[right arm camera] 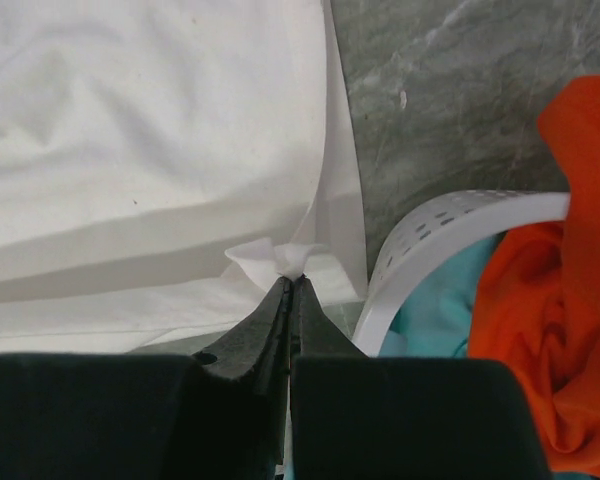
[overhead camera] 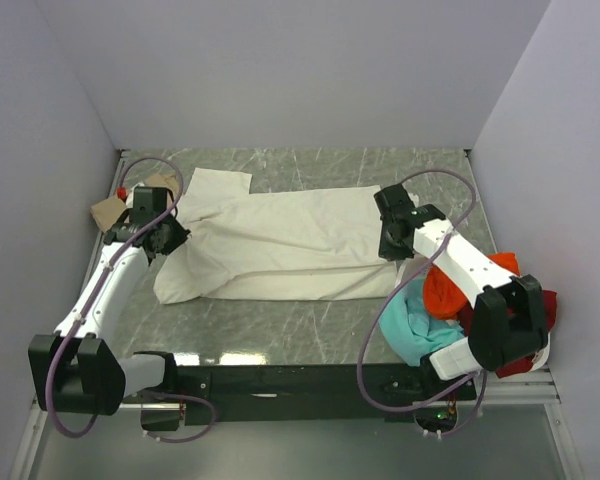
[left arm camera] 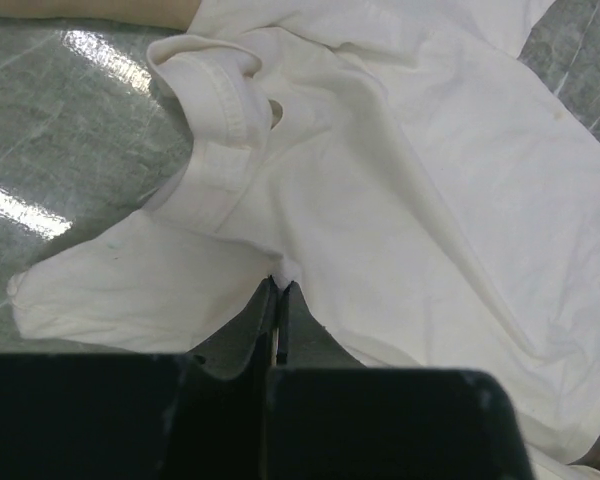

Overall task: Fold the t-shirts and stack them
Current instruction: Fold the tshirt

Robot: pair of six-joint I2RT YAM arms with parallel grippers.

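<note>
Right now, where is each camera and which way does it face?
Top external: above, behind the bases, looking down at the table; both arms show.
Left wrist: over the cream-white t-shirt, facing its collar; left gripper pinching cloth.
Right wrist: at the shirt's edge, facing the basket; right gripper pinching cloth.
All share the shirt.

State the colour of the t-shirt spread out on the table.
The t-shirt is cream-white; the top external view shows it best.

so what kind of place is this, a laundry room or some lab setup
Most likely a robot test cell: plain walls box in the marbled table, the left arm and right arm are bolted at its near edge, and a cream-white t-shirt lies spread beside a white basket of coloured shirts.
</note>
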